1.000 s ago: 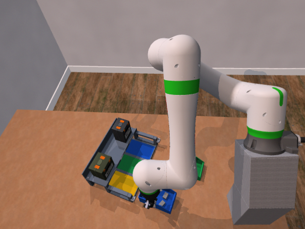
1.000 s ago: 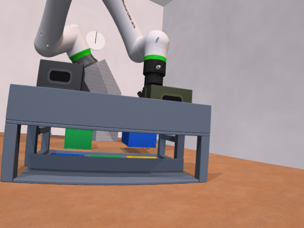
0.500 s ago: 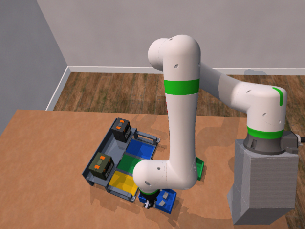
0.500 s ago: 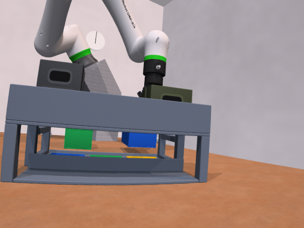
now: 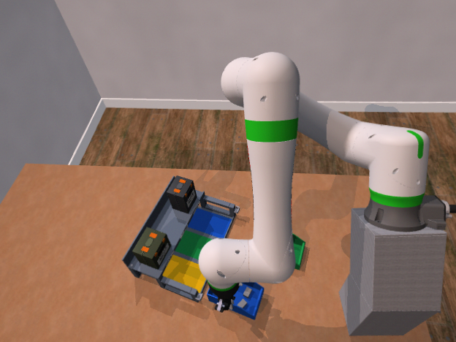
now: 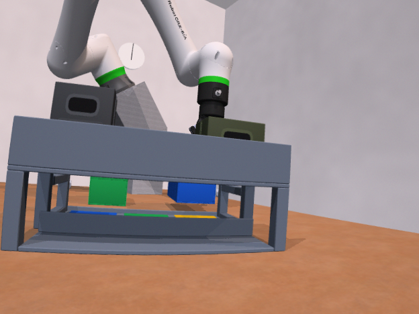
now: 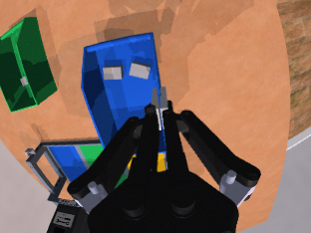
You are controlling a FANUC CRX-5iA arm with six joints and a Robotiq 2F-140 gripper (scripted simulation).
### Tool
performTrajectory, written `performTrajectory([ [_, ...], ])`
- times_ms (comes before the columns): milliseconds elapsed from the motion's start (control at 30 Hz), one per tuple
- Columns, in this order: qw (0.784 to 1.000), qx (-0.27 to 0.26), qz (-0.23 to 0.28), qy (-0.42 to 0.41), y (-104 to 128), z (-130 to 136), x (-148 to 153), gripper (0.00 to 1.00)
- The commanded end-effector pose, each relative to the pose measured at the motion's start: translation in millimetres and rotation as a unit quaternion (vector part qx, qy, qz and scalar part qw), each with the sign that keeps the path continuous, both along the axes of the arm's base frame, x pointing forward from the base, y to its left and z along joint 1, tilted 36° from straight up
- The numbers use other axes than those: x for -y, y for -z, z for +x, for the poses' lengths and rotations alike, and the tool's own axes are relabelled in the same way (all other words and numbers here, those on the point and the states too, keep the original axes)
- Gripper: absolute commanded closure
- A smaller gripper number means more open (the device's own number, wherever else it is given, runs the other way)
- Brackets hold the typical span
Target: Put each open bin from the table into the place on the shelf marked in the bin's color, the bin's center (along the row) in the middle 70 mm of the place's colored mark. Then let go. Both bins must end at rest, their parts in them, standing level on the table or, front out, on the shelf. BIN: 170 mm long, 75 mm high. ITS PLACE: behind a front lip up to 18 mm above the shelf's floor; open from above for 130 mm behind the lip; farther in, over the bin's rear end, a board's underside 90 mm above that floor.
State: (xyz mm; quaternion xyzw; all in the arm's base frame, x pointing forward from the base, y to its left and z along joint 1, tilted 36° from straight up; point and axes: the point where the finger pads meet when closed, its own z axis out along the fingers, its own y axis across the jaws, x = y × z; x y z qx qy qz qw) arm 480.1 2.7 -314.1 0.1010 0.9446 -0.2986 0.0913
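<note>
Because the blue bin [image 7: 121,87] has to clear the shelf's [image 5: 152,223] front lip, the gripper [image 7: 159,116] is pinching its thin side wall, fingers nearly shut, holding it beside the yellow place, its 2 gray parts [image 7: 141,69] inside.

The arm [image 5: 270,189] is glossy white with rounded joints, green bands, small dark screw holes and red-and-black FANUC lettering. Its wrist collar and gripper [image 7: 160,116] are black.
</note>
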Motion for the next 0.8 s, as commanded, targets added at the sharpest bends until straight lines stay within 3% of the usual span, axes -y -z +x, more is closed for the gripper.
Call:
performTrajectory([
  [0, 1.000, 0.000, 0.000, 0.000, 0.3, 0.1, 0.0, 1.00],
  [767, 1.000, 0.000, 0.000, 0.000, 3.7, 0.6, 2.4, 1.00],
])
